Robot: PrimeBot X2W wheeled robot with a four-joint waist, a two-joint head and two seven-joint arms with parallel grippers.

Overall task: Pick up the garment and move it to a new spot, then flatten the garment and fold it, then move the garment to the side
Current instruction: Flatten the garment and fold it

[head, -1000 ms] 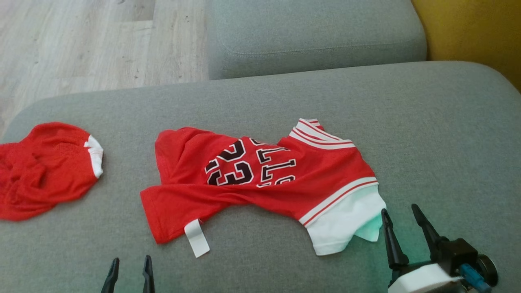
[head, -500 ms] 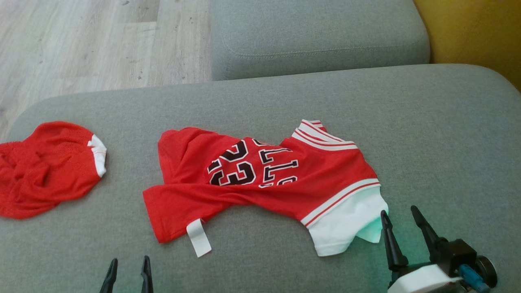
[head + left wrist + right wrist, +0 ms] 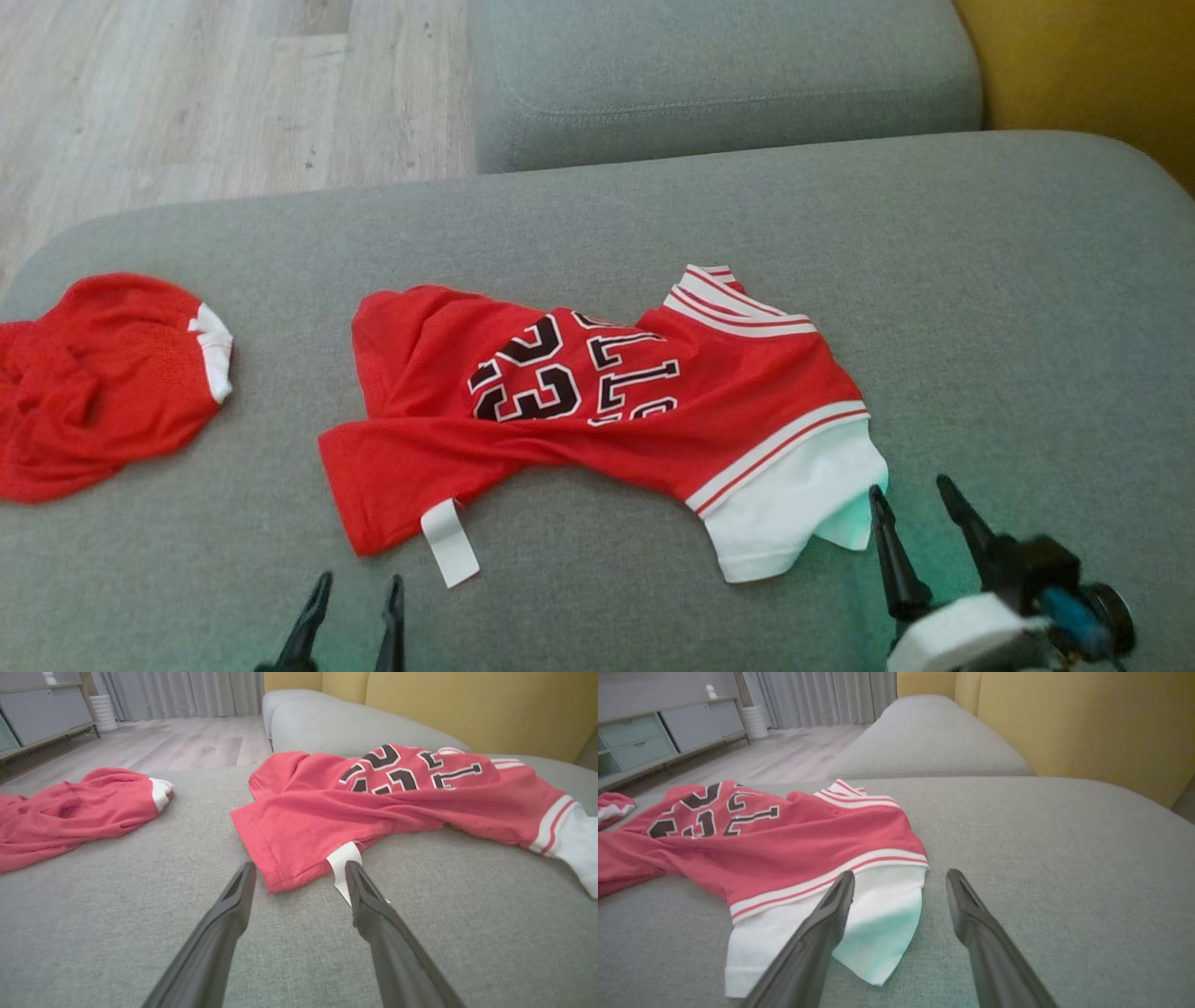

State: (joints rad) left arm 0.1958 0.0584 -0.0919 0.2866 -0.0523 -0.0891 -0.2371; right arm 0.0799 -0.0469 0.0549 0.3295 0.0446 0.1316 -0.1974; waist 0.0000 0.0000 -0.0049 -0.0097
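Two pincers gape wide before you, holding nothing: the left pincer [image 3: 360,579] just short of the jersey's [image 3: 653,439] white tag [image 3: 448,541], the right pincer [image 3: 907,485] at its white sleeve [image 3: 784,513] (jersey rumpled on the grey sofa [image 3: 980,280]).

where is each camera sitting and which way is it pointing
Head view: up on the head, looking down at the red jersey on the grey cushion; left gripper and right gripper show at the bottom.
Left wrist view: low over the cushion, facing the jersey's white tag; its own fingers show.
Right wrist view: low, facing the white sleeve; its own fingers show.
Shared: both wrist views show the jersey's black lettering.
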